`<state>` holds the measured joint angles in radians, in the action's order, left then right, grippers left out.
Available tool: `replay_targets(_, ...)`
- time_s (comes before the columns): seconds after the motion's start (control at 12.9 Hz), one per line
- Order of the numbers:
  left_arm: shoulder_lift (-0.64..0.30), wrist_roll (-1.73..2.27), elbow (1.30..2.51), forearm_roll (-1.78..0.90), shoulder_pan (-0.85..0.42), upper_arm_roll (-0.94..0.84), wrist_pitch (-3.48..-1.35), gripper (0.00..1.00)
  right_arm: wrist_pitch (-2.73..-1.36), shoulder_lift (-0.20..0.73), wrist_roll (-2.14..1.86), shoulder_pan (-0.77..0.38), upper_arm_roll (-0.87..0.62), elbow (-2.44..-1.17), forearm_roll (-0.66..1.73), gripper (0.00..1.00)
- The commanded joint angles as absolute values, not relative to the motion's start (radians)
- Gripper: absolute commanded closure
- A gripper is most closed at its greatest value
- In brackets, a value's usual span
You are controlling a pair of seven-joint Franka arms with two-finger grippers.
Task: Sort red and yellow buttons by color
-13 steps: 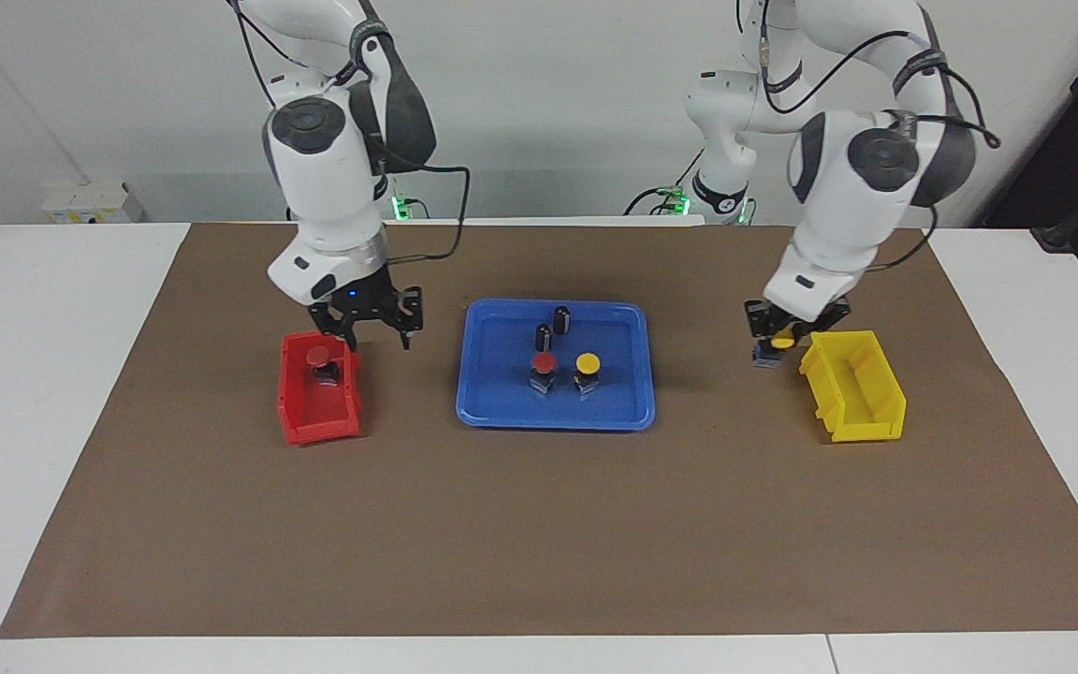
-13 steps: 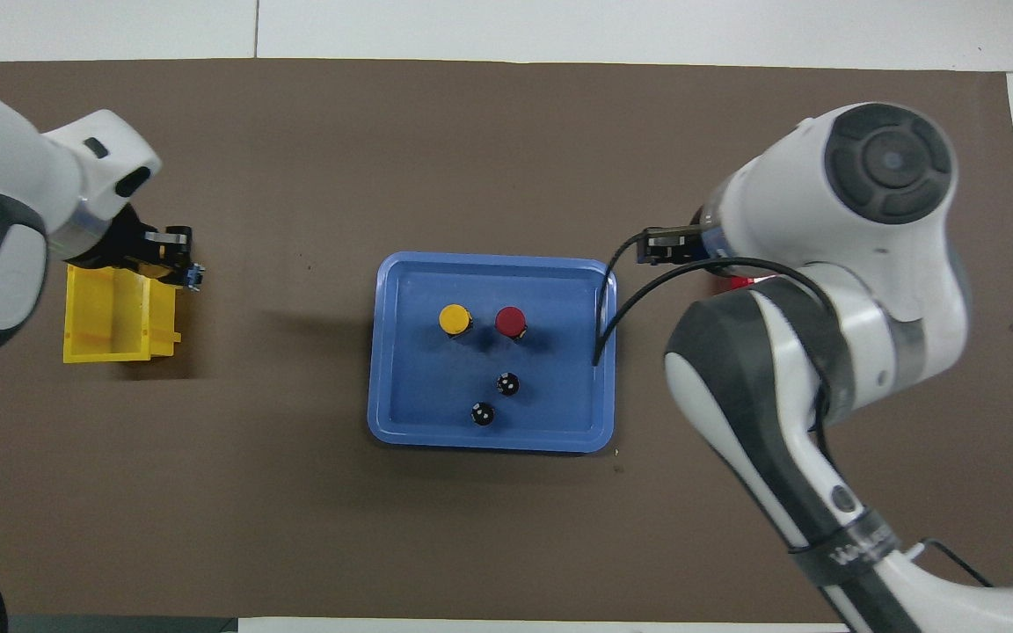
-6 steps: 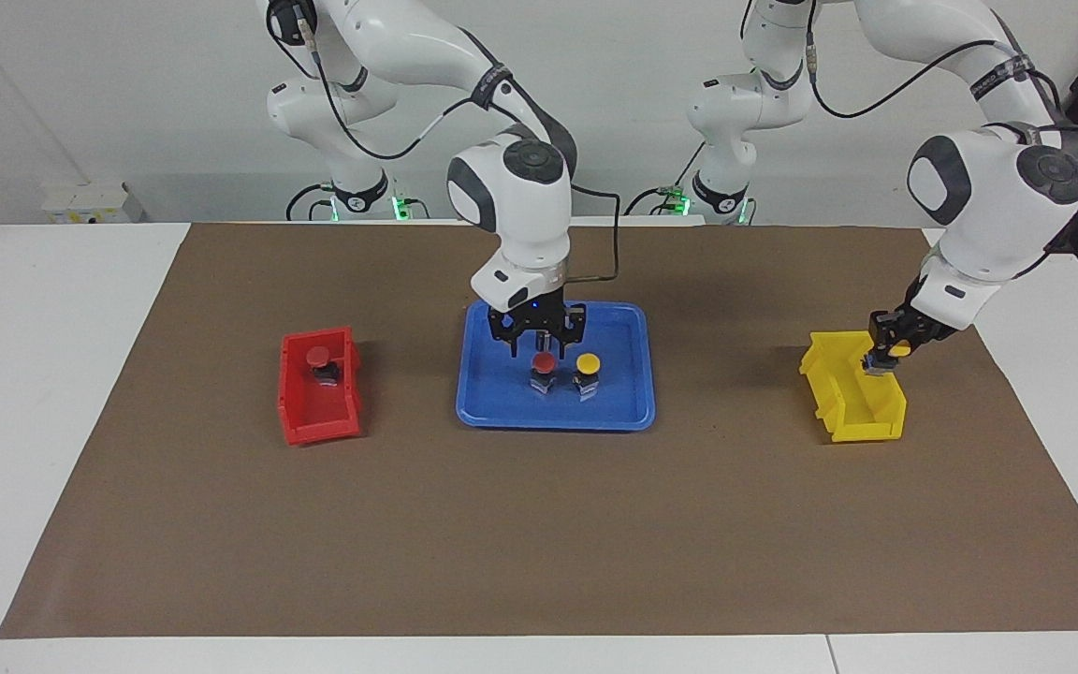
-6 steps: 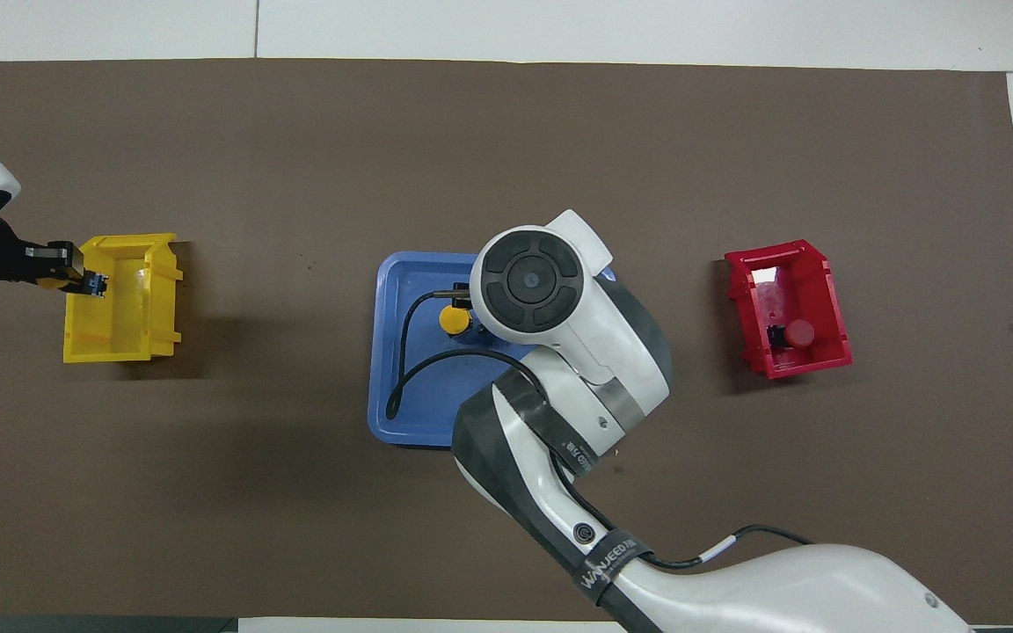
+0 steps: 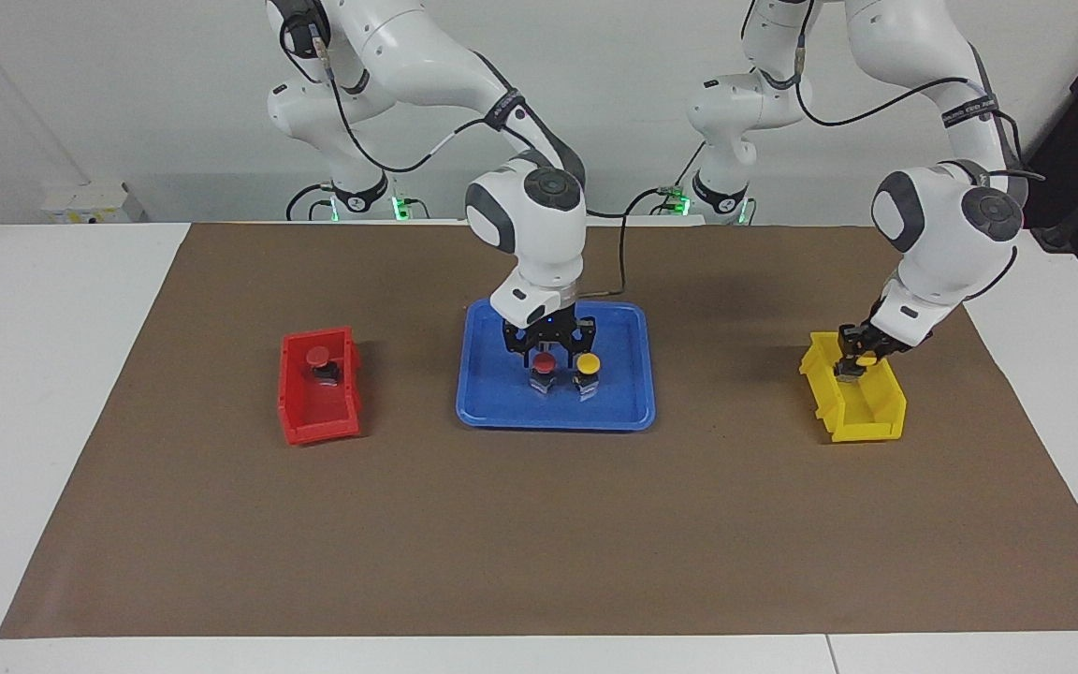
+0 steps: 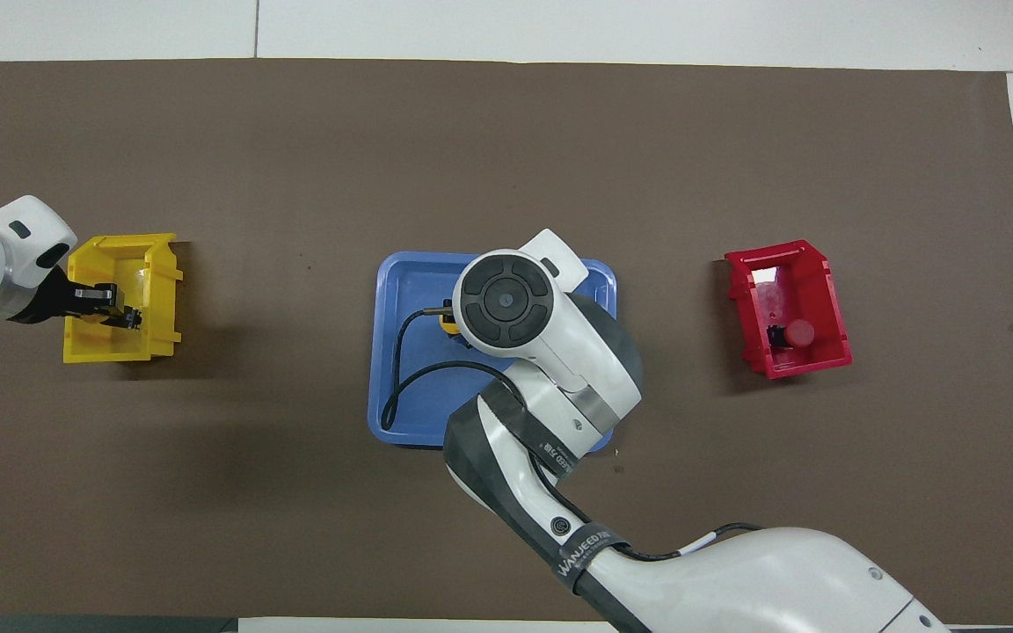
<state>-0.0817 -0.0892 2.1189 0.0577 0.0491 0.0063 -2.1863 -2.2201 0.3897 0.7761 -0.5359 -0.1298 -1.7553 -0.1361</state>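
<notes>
**Button sort: two binned or held, two on tray**

The right arm's band reads "WANJEED". Right gripper [image 5: 548,356], fingers spread wide, straddles one red button [image 5: 545,362] beside one yellow button [image 5: 587,362] on the blue tray [image 5: 492,398]. Left gripper [image 5: 852,369] grips a second yellow button [image 5: 865,359] over the yellow bin [image 5: 866,417]. A second red button [image 5: 317,356] lies in the red bin [image 5: 314,421].
</notes>
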Motion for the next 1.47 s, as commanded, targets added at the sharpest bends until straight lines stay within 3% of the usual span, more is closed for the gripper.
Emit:
replay_targets(0.0, -0.064, -0.104, 2.197, 0.066, 0.067, -0.006, -2.299, 0.98, -2.250, 0.377, 0.787, -0.537, -0.127, -1.792, -0.156, 0.34)
replay_targets(0.15, -0.071, -0.104, 2.198, 0.066, 0.069, -0.006, -2.307, 0.69, -2.246, 0.377, 0.785, -0.535, -0.127, -1.793, -0.156, 0.48)
replay_targets(0.23, -0.077, -0.104, 2.198, 0.066, 0.074, -0.006, -2.307, 0.54, -2.241, 0.377, 0.785, -0.531, -0.126, -1.790, -0.156, 0.60)
replay_targets(0.31, -0.077, -0.103, 2.192, 0.066, 0.078, -0.006, -2.303, 0.34, -2.229, 0.377, 0.784, -0.525, -0.126, -1.780, -0.155, 0.69)
replay_targets(0.39, -0.077, -0.101, 2.180, 0.066, 0.078, -0.006, -2.286, 0.27, -2.200, 0.377, 0.784, -0.519, -0.126, -1.751, -0.155, 0.73)
replay_targets(0.54, -0.068, -0.098, 2.094, 0.066, 0.077, -0.006, -2.159, 0.25, -2.081, 0.377, 0.772, -0.474, -0.124, -1.630, -0.152, 0.78)
replay_targets(0.85, -0.058, -0.068, 1.892, 0.066, 0.051, -0.015, -1.916, 0.24, -1.903, 0.197, 0.448, -0.258, -0.126, -1.661, -0.053, 0.78)
replay_targets(1.08, -0.060, 0.275, 1.879, 0.066, -0.157, -0.017, -1.934, 0.13, -1.833, 0.111, 0.128, -0.079, -0.126, -1.741, -0.005, 0.75)
replay_targets(1.39, -0.104, 0.598, 1.876, 0.058, -0.443, -0.018, -2.006, 0.13, -1.966, 0.052, -0.138, 0.041, -0.123, -1.903, -0.005, 0.75)
